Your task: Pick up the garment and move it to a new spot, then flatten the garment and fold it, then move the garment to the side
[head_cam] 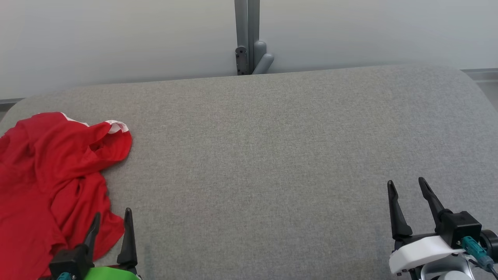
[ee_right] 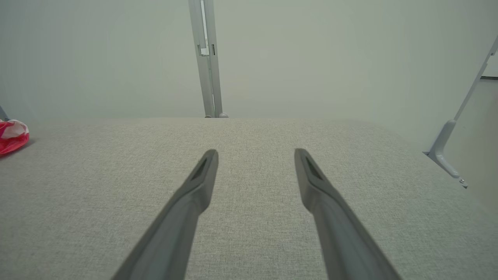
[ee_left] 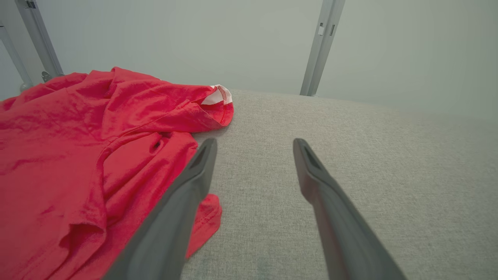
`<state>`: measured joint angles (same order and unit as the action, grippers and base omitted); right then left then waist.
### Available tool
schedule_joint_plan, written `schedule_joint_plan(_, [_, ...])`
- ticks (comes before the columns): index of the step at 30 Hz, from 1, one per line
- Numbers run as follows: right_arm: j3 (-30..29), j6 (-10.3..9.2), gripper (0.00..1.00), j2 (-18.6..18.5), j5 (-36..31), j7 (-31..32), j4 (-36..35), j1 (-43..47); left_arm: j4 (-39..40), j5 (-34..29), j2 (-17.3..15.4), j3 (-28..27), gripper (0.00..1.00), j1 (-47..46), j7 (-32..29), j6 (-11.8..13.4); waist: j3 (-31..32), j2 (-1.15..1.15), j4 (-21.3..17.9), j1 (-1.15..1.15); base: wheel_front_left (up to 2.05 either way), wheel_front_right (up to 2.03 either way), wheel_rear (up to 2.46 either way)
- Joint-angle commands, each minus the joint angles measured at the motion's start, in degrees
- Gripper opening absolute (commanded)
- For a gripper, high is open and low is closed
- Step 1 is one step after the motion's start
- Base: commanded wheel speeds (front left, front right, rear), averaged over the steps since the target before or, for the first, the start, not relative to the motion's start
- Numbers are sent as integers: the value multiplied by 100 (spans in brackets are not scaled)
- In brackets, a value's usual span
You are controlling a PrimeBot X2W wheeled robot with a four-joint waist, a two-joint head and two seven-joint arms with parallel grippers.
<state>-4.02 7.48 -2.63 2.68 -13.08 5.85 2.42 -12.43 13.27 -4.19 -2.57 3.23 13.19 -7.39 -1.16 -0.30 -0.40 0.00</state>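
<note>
A crumpled red garment (head_cam: 50, 182) with a white inner neck label lies bunched at the left end of the grey fabric-covered table (head_cam: 272, 155). My left gripper (head_cam: 112, 216) hovers open over the garment's near right edge, nothing between its fingers; in the left wrist view the garment (ee_left: 89, 155) spreads left of the open left gripper (ee_left: 253, 146). Low at the right, my right gripper (head_cam: 406, 184) stands open above bare table. In the right wrist view the open right gripper (ee_right: 255, 153) points across bare cloth, and a bit of the garment (ee_right: 13, 136) peeks in at the far left.
A pale wall runs behind the table with a grey metal post (head_cam: 247, 37) and bracket at mid-back. Another grey bracket (ee_right: 447, 155) stands off the table's right end. The table's middle and right are bare grey fabric.
</note>
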Motion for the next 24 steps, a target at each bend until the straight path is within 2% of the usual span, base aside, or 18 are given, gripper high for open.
schedule_joint_plan(1, [-13, 2, 100, -32, -134, -54, -50, 75, 2, -134, -30, -41, 100, 79, 47, -13, 1, 26, -2, 0, 0, 0, 0])
schedule_joint_plan(9, [-74, 2, 100, -35, -400, -142, -85, 98, -119, -344, -47, -64, 100, 103, 123, -15, 14, 28, -12, 0, 0, 0, 0])
schedule_joint_plan(24, [-180, 2, 100, -36, -413, -221, -33, 122, -172, -383, -5, -173, 100, 103, 205, -16, -28, 30, -81, 0, 0, 0, 0])
